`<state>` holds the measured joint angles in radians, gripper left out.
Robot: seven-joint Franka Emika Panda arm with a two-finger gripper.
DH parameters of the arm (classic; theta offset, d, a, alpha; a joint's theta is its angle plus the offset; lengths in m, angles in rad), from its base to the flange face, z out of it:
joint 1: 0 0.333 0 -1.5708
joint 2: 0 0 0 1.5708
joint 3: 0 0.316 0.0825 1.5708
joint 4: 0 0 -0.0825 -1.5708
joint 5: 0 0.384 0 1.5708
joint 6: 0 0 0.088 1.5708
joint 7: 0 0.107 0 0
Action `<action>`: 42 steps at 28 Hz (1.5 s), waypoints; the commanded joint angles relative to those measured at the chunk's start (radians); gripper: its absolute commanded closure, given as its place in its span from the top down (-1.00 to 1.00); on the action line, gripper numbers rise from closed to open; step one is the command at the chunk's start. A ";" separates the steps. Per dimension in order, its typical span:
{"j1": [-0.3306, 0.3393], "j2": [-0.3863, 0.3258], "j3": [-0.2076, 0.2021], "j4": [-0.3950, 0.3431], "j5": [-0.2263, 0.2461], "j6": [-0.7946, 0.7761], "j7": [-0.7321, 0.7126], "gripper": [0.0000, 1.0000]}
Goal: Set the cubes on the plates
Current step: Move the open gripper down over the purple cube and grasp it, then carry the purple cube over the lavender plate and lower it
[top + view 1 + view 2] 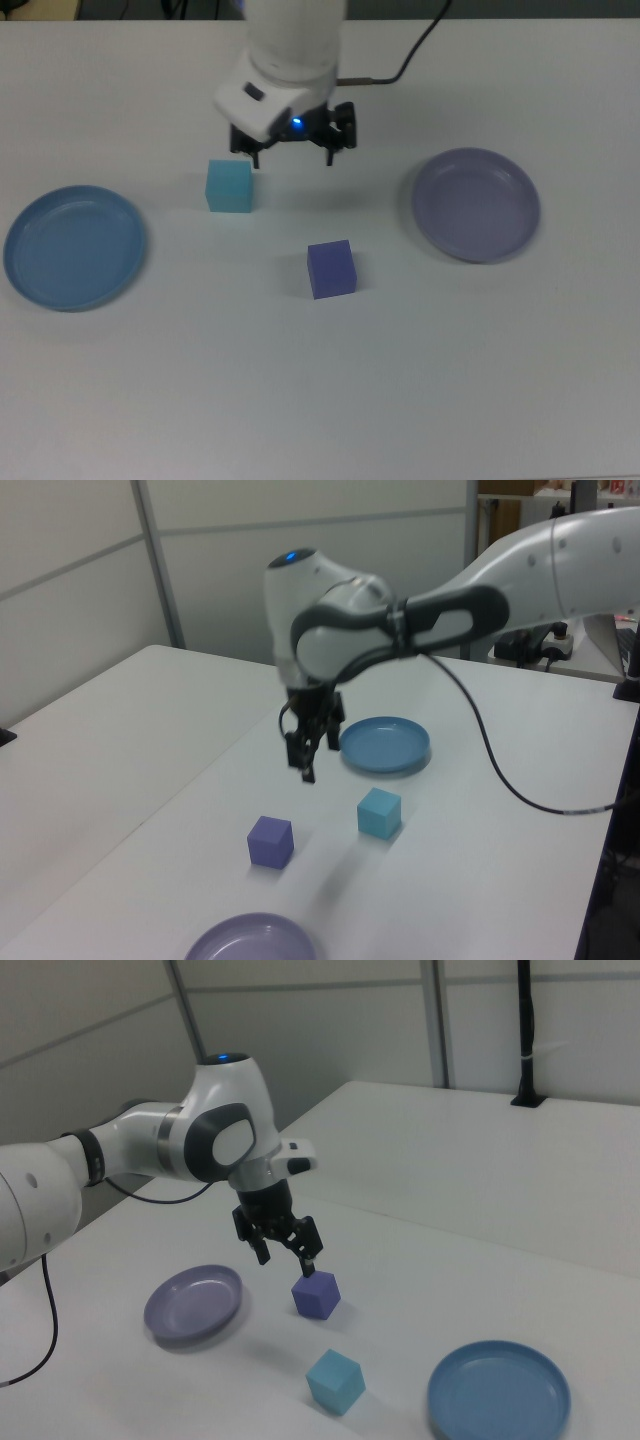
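Observation:
The light cyan cube (229, 186) (379, 813) (335, 1381) and the indigo cube (331, 268) (270, 841) (316, 1295) rest on the white table, between the two plates. The blue plate (75, 247) (384, 744) (498, 1392) lies at the top view's left and the lavender plate (476, 204) (250, 940) (193, 1305) at the top view's right; both hold nothing. My gripper (292, 155) (302, 762) (287, 1252) hangs open and empty above the table. In the top view it is just up and right of the cyan cube; in the right view it appears just above the indigo cube but is really well clear of it.
The arm and its black cable (400, 70) reach in from the top view's upper edge. A second white table (110, 720) adjoins on the left view's left. Walls and a monitor stand lie behind the tables.

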<state>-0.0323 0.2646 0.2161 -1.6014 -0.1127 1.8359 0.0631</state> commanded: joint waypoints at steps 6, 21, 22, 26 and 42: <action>0.101 0.156 -0.009 0.017 -0.174 0.218 0.095 1.00; 0.100 0.303 -0.018 0.040 -0.200 0.341 0.182 1.00; 0.098 0.309 -0.018 0.040 -0.200 0.345 0.182 1.00; 0.098 0.334 -0.018 0.052 -0.197 0.355 0.178 1.00; 0.109 0.312 -0.004 0.069 -0.137 0.329 0.179 -0.34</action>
<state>0.0642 0.5974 0.2115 -1.5353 -0.2839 2.1760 0.2242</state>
